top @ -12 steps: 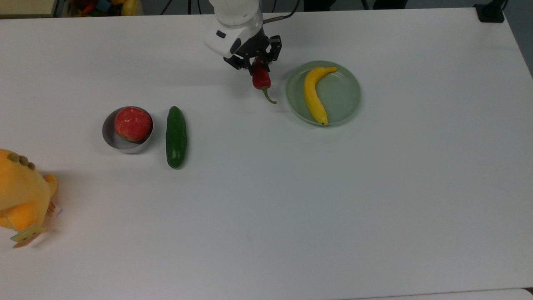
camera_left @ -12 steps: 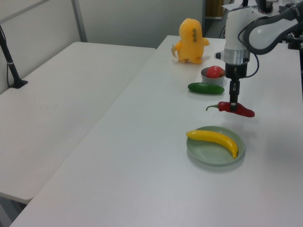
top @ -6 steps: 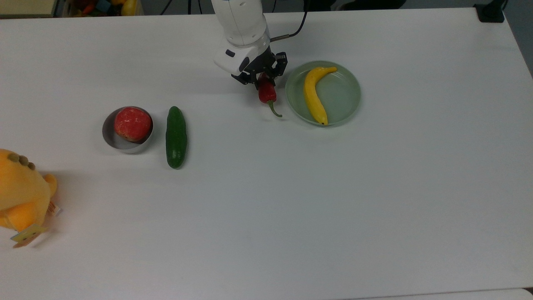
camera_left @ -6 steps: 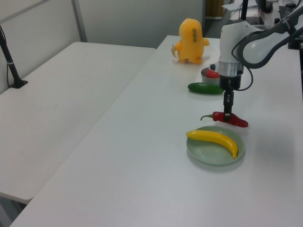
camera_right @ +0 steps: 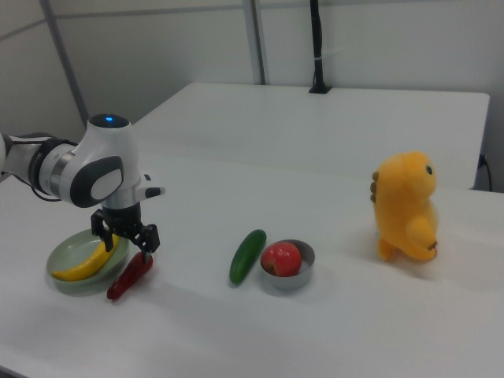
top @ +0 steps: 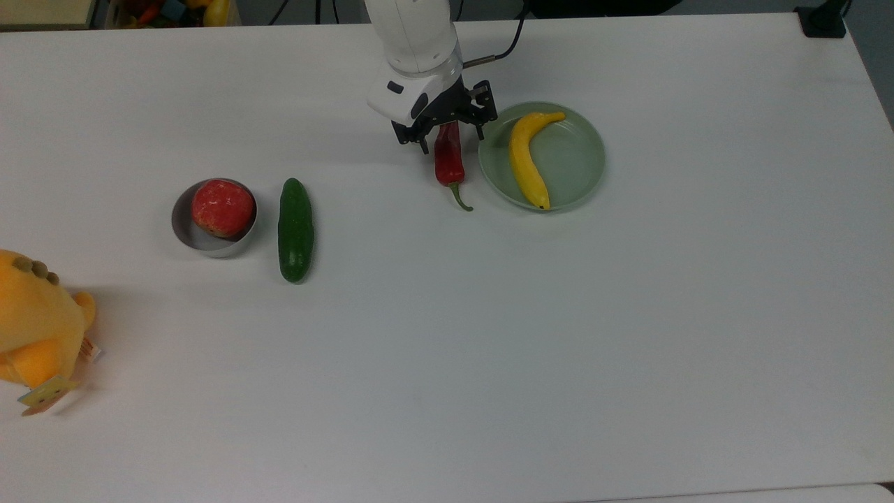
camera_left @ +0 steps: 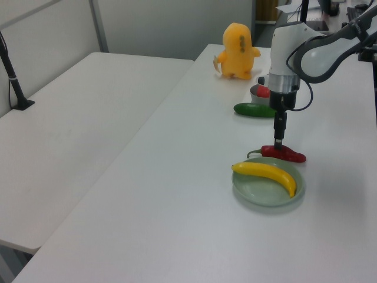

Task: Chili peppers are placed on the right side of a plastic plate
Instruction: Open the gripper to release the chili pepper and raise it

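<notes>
The dark red chili pepper (top: 448,162) lies flat on the table, just off the pale green plastic plate (top: 571,159) on the top view's left, with its green stem pointing toward the near edge. My gripper (top: 452,138) hovers over the pepper's blunt far end, open, one finger on each side of it. In the left view the pepper (camera_left: 287,154) rests just beyond the plate (camera_left: 265,193), under the gripper (camera_left: 278,141). In the right view the pepper (camera_right: 130,276) lies beside the plate (camera_right: 64,257), below the gripper (camera_right: 126,241).
A yellow banana (top: 525,162) lies in the plate. A dark green cucumber (top: 295,229) and a grey bowl (top: 183,234) holding a round red fruit (top: 222,207) sit toward the top view's left. An orange plush toy (top: 35,328) stands at the far left edge.
The gripper carried the pepper down and toward the plate, then opened. The pepper now lies on the table, released.
</notes>
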You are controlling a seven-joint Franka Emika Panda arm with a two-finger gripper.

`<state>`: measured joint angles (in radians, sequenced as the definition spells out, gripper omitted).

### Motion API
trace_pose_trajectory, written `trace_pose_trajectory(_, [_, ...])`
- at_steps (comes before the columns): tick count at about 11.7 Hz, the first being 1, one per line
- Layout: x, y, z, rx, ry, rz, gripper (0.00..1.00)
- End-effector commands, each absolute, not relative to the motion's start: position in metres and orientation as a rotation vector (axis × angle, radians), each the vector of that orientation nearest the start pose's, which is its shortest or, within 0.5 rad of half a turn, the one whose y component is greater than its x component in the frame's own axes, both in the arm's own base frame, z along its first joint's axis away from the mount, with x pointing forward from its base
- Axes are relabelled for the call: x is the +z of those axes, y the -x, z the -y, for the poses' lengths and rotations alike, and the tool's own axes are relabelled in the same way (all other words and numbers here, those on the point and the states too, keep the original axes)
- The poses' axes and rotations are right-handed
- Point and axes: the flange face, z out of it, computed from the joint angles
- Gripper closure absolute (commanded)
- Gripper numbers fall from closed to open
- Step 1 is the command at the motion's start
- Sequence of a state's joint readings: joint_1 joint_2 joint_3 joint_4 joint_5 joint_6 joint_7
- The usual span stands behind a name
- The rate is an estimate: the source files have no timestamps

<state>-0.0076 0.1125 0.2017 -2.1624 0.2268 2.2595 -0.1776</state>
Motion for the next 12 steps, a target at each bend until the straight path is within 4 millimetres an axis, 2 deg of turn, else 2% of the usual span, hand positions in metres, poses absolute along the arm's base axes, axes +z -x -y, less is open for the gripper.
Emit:
trace_pose_trajectory(1, [0.366,-0.540,-0.116,-0.002,2.916,0.266,0.00])
trace_pose_trajectory(2, [0.381,-0.540,-0.115,0.006,2.917,0.255,0.00])
trace_pose_trajectory(4, [0.430,-0.537,-0.112,0.067,2.925,0.206,0.00])
trace_pose_trajectory(5, [0.454,-0.540,-0.111,0.074,2.936,0.123,0.00])
trace_pose_trajectory(6, [0.481,-0.545,-0.102,0.063,2.950,0.040,0.00])
trace_pose_trajectory(11, [0.586,-0.552,-0.079,0.001,3.013,-0.111,0.00])
trace_pose_trajectory(12, [0.608,-0.551,-0.066,-0.014,3.016,-0.140,0.00])
